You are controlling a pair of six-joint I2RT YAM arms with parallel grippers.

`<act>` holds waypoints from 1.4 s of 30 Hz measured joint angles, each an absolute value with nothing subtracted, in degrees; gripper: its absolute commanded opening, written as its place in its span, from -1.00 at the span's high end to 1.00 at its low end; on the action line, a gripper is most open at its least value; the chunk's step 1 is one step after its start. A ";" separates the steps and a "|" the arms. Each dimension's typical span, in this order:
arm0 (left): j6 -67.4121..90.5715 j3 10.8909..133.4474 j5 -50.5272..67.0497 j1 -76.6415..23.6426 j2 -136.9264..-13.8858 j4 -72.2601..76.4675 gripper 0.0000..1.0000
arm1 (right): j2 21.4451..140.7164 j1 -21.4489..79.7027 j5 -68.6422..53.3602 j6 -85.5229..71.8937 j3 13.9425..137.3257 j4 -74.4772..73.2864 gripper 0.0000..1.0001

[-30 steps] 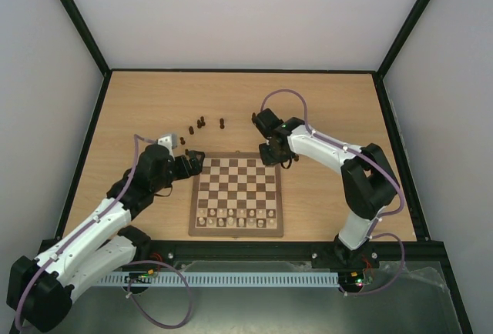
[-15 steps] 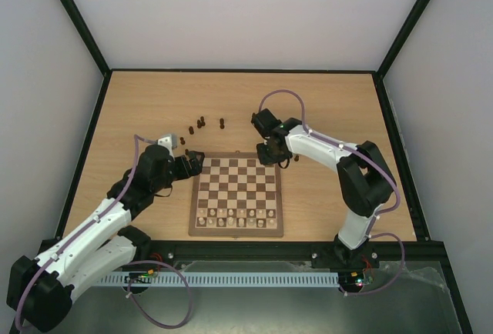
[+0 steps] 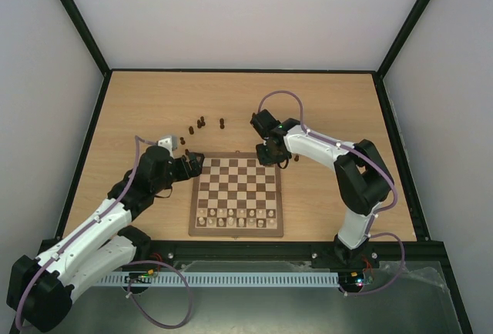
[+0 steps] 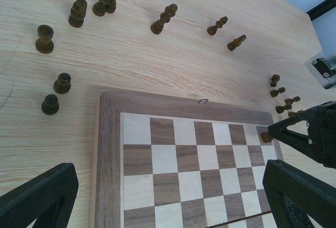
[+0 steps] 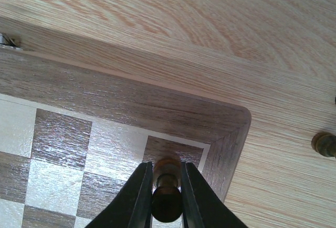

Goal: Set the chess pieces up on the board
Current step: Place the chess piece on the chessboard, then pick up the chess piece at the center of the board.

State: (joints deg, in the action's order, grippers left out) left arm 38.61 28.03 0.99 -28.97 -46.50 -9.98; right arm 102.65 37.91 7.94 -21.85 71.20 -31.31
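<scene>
Now the right fingers (image 5: pixel 142 186) clamp a dark chess piece (image 5: pixel 167 199) upright, poised at the board (image 5: pixel 131 102) and its far right corner square.

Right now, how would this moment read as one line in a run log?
right gripper: shut on small dark brown wooden chess piece, at corner square of checkered wooden board | left gripper: open, empty

- The right gripper (image 3: pixel 266 154), with the dark chess piece (image 5: pixel 167 201) clamped in it, has been shifted slightly leftward, onto the far right corner of the board (image 3: pixel 231 155).
- The right arm (image 3: pixel 323 145) has been drawn leftward at the elbow.
</scene>
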 measured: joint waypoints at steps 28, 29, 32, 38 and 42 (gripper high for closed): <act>37.95 27.94 2.94 -28.97 -42.35 -9.32 -0.99 | 96.40 37.91 9.21 -20.36 72.47 -31.81 -0.97; 37.80 27.94 2.98 -28.97 -41.82 -9.32 -0.99 | 95.94 37.91 9.54 -20.36 72.84 -31.86 -0.97; 37.45 28.10 2.90 -28.97 -41.28 -9.45 -0.99 | 94.83 37.89 10.76 -20.32 74.52 -32.14 -0.97; 37.47 29.23 1.39 -28.97 -44.10 -10.90 -0.99 | 94.50 37.36 12.64 -20.36 76.51 -32.25 -0.97; 37.50 29.23 0.05 -28.97 -44.88 -11.68 -0.99 | 94.50 35.94 13.17 -20.36 76.53 -32.23 -0.97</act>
State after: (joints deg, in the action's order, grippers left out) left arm 37.50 29.23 0.05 -28.97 -44.88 -11.68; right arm 94.50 35.94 13.17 -20.36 76.53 -32.23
